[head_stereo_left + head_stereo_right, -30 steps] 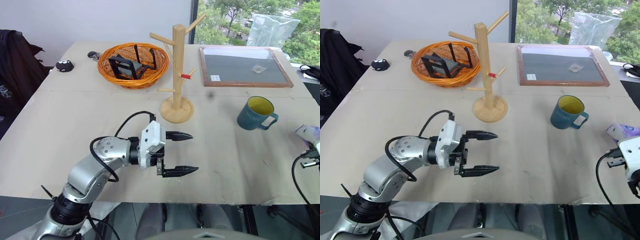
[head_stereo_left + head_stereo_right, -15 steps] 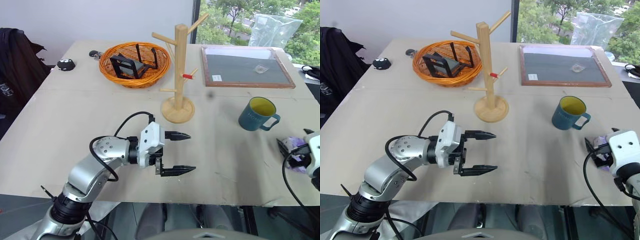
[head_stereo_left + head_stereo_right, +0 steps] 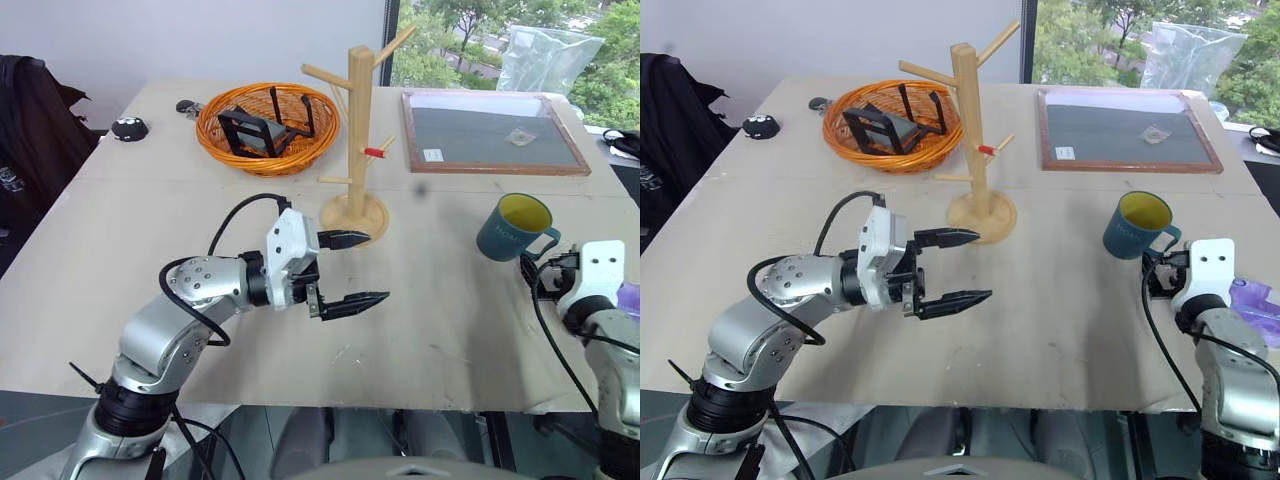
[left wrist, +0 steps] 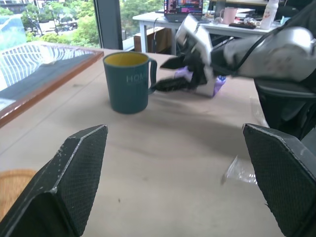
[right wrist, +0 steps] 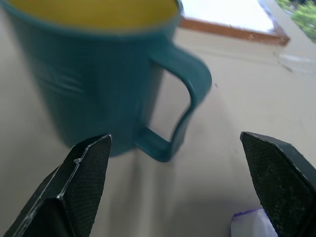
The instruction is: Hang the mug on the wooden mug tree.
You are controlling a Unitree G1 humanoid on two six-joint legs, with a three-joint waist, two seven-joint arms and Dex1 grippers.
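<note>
The teal-blue mug (image 3: 515, 227) with a yellow inside stands upright on the table at the right, its handle turned toward my right arm. My right gripper (image 5: 175, 137) is open just short of the mug, and the handle (image 5: 185, 106) lies between its two fingers without touching them. The wooden mug tree (image 3: 355, 140) stands at the table's middle, with nothing on its pegs. My left gripper (image 3: 378, 267) is open and holds nothing; it hovers just in front of the tree's round base, pointing toward the mug (image 4: 127, 81).
An orange wicker basket (image 3: 266, 127) holding black items sits behind and left of the tree. A wood-framed dark board (image 3: 488, 132) lies at the back right. A purple-and-white packet (image 3: 630, 296) lies beside my right arm. A small black object (image 3: 129, 129) sits far left.
My right gripper has come in from the table's right edge to the mug's handle. My left gripper has risen a little, toward the tree's base.
</note>
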